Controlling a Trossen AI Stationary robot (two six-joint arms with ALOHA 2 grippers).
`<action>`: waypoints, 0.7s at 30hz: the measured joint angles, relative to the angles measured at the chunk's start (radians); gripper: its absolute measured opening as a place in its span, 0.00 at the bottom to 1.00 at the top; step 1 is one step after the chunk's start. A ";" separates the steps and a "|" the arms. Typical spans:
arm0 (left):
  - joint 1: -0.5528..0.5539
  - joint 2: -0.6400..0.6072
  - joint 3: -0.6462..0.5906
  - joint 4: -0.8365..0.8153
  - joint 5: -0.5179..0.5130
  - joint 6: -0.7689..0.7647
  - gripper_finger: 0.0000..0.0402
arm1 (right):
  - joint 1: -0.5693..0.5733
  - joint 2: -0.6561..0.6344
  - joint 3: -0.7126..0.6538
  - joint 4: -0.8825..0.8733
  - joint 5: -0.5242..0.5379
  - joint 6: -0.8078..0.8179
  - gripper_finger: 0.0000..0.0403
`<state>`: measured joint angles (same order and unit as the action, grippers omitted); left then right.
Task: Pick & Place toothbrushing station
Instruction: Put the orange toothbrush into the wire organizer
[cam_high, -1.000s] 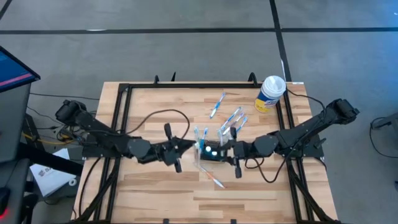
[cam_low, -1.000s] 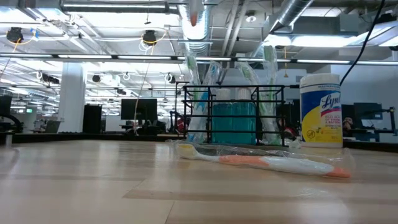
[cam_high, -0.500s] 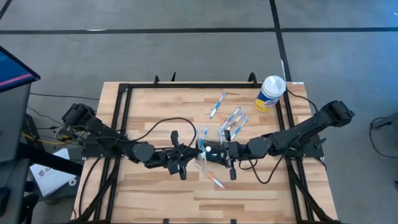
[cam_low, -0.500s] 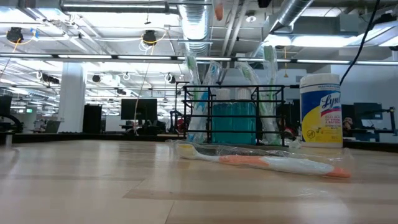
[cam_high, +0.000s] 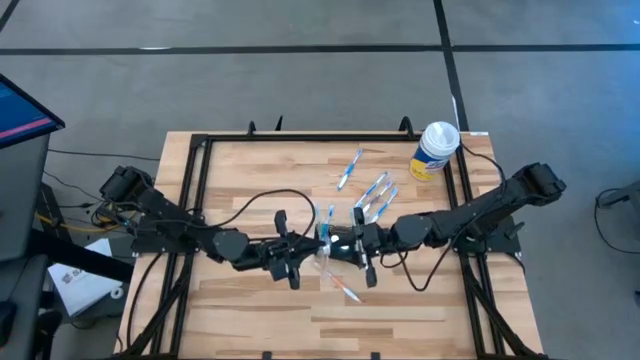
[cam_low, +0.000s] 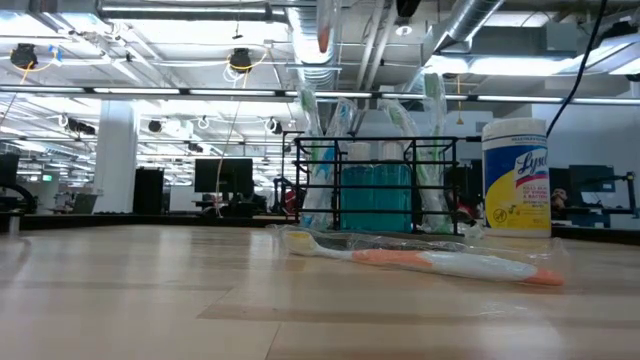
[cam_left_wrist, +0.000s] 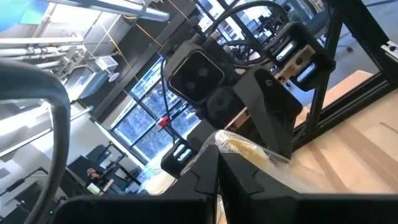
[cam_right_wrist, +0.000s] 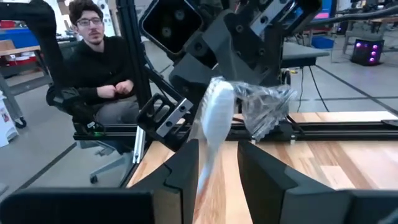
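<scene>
A white toothbrush (cam_right_wrist: 214, 118) in a crumpled clear wrapper (cam_right_wrist: 267, 106) is held in the air over the table's middle, between my two grippers. My left gripper (cam_high: 305, 248) is shut on the wrapper. My right gripper (cam_high: 348, 245) faces it and is part open around the toothbrush. In the low view only the toothbrush's orange end (cam_low: 322, 35) shows, at the top. The toothbrushing station (cam_low: 375, 185), a black frame with wrapped toothbrushes upright in it, stands on the table behind. My left gripper pinches the clear wrapper's end (cam_left_wrist: 239, 146) between its two shut fingers, coming level from the table's left. The wrapper runs from the fingertips toward my right gripper, clear of the table. My right gripper has the white toothbrush (cam_right_wrist: 208, 155) between its two fingers, coming level from the table's right. The toothbrush lies along the fingers, its head pointing out past the tips. It is lifted clear of the table. Whether the pads touch it is not plain.
An orange-and-white wrapped toothbrush (cam_low: 420, 262) lies on the table near the front, also in the high view (cam_high: 343, 289). Another lies farther back (cam_high: 349, 168). A white-and-yellow canister (cam_high: 435, 148) stands at the far right. A person (cam_right_wrist: 99, 68) sits beyond the table.
My left gripper has gone toward the table's right and my right gripper toward its left, so they now meet at the toothbrush over the table's middle. The toothbrush's orange end has swung about at the top of the low view.
</scene>
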<state>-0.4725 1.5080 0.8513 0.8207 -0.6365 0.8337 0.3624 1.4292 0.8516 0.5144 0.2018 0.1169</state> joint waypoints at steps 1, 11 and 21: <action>0.000 0.000 0.000 0.000 0.000 0.000 0.00 | 0.000 0.000 0.000 -0.001 -0.001 0.000 0.26; 0.000 0.000 0.000 -0.001 0.000 0.000 0.00 | -0.007 0.000 0.000 0.003 -0.001 0.000 0.26; 0.001 -0.001 0.000 0.000 0.001 -0.003 0.00 | -0.017 0.000 0.000 0.002 -0.004 0.015 0.26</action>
<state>-0.4717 1.5074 0.8513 0.8204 -0.6357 0.8303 0.3458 1.4288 0.8516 0.5167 0.1982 0.1320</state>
